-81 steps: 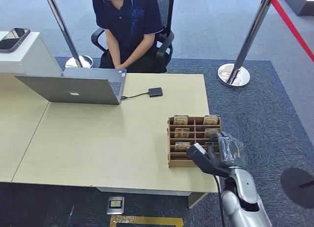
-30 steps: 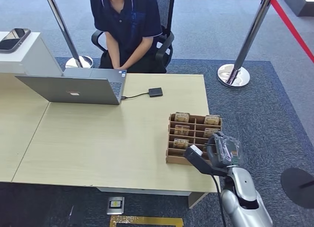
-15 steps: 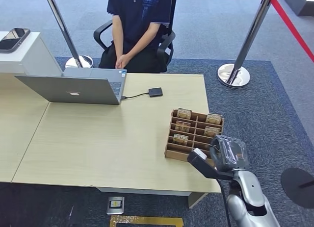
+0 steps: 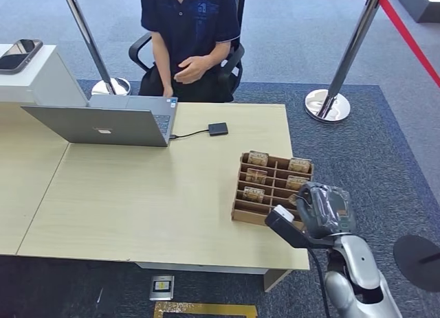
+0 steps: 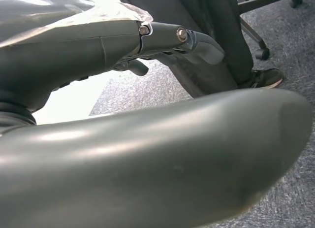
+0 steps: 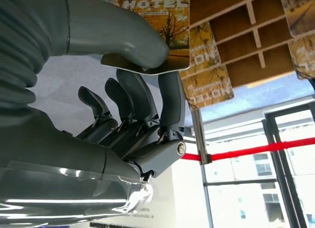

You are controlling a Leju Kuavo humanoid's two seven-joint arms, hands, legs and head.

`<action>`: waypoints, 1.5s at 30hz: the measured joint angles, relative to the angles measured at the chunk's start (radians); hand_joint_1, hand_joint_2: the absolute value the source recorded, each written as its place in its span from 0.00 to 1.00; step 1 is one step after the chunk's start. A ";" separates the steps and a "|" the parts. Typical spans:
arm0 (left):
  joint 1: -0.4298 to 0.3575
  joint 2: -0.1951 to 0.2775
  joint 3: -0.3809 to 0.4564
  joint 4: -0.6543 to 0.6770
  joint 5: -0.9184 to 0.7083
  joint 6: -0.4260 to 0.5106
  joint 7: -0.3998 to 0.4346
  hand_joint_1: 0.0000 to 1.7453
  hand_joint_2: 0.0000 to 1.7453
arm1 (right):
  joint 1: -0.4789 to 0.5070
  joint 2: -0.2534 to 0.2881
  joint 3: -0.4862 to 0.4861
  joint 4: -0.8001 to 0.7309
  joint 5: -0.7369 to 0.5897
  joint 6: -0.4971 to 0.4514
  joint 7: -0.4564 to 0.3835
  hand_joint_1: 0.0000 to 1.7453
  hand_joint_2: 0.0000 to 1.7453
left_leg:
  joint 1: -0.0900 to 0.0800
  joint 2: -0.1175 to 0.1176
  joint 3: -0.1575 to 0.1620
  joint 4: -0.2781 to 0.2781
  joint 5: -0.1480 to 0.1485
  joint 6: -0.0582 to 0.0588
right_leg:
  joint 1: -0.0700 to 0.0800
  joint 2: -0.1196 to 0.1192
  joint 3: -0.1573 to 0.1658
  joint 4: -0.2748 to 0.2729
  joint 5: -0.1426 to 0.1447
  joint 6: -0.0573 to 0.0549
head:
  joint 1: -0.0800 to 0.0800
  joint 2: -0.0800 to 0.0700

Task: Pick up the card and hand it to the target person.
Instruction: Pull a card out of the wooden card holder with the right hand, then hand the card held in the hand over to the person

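half the job looks done, by my reckoning: the pick is made, the handover is not. the long pale wooden table (image 4: 155, 194) spreads ahead of me, with the seated person in a dark blue polo shirt (image 4: 189, 29) at about eleven o'clock behind it, one hand raised in front of their chest. the brown slotted wooden card rack (image 4: 259, 211) sits near the table's edge at two o'clock, other cards standing in its slots. my right hand (image 4: 322, 211) hangs just beside the rack's near corner, thumb and a finger pinching the yellow hotel key card (image 6: 163, 28), clear of the slots. my left hand (image 5: 159, 38) hangs low with nothing in it; whether its fingers are spread i cannot tell. left to do: carry the card across to that person.
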 joint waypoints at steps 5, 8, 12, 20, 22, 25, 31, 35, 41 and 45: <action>0.000 0.000 0.000 0.000 0.001 0.000 0.000 0.00 0.00 | -0.047 -0.015 0.021 -0.006 -0.004 0.011 -0.013 0.86 1.00 | 0.000 0.000 0.000 0.000 0.000 0.000 | 0.000 0.000 0.000 0.000 0.000 0.000 | 0.000 0.000; -0.001 0.000 0.000 0.000 0.002 0.000 0.000 0.00 0.00 | -0.099 -0.030 0.041 -0.005 -0.022 0.020 -0.021 0.84 1.00 | 0.000 0.000 0.000 0.000 0.000 0.000 | 0.000 0.000 0.000 0.000 0.000 0.000 | 0.000 0.000; -0.001 0.000 0.001 0.000 0.002 0.000 0.000 0.00 0.00 | -0.185 -0.046 0.074 0.009 -0.065 0.032 -0.036 0.83 1.00 | 0.000 0.000 0.000 0.000 0.000 0.000 | 0.000 0.000 0.000 0.001 0.000 0.000 | 0.000 0.000; -0.001 0.000 0.006 0.000 0.000 0.002 -0.003 0.00 0.00 | -0.357 -0.029 0.161 0.073 -0.118 0.054 -0.052 0.82 1.00 | 0.000 0.000 0.000 0.000 0.001 0.000 | 0.000 0.000 0.000 0.001 0.000 0.000 | 0.000 0.000; -0.001 -0.001 0.007 0.000 0.000 0.003 -0.003 0.00 0.00 | -0.367 -0.017 0.178 0.086 -0.119 0.053 -0.050 0.82 1.00 | 0.000 0.000 0.000 0.000 0.001 0.000 | 0.000 0.000 0.000 0.001 0.000 0.000 | 0.000 0.000; -0.001 -0.001 0.007 0.001 0.000 0.003 0.000 0.00 0.00 | -0.370 0.004 0.198 0.103 -0.121 0.048 -0.043 0.82 1.00 | 0.000 0.000 0.000 0.000 0.001 0.000 | 0.000 0.000 0.000 0.001 0.000 0.000 | 0.000 0.000; -0.001 -0.001 0.007 0.001 -0.004 0.003 0.001 0.00 0.00 | -0.373 0.030 0.216 0.131 -0.122 0.043 -0.033 0.84 1.00 | 0.000 0.000 -0.001 0.000 0.001 0.000 | 0.000 0.000 0.000 0.001 0.000 0.000 | 0.000 0.000; -0.001 -0.001 0.007 0.001 -0.005 0.003 -0.001 0.00 0.00 | -0.383 0.051 0.219 0.162 -0.127 0.027 -0.028 0.84 1.00 | 0.000 0.000 0.000 0.000 0.001 0.000 | 0.000 0.000 0.000 0.001 0.000 0.000 | 0.000 0.000; -0.002 -0.001 0.007 0.002 -0.008 0.003 -0.002 0.00 0.00 | -0.399 0.079 0.220 0.203 -0.129 0.010 -0.022 0.84 1.00 | 0.000 0.000 0.000 0.000 0.001 0.000 | 0.000 0.000 0.000 0.001 0.000 0.000 | 0.000 0.000; -0.002 -0.001 0.007 0.002 -0.016 0.003 0.003 0.00 0.00 | -0.416 0.110 0.220 0.235 -0.117 -0.012 -0.003 0.84 1.00 | 0.000 0.000 0.000 0.000 0.001 0.000 | 0.000 0.000 0.000 0.001 0.000 0.000 | 0.000 0.000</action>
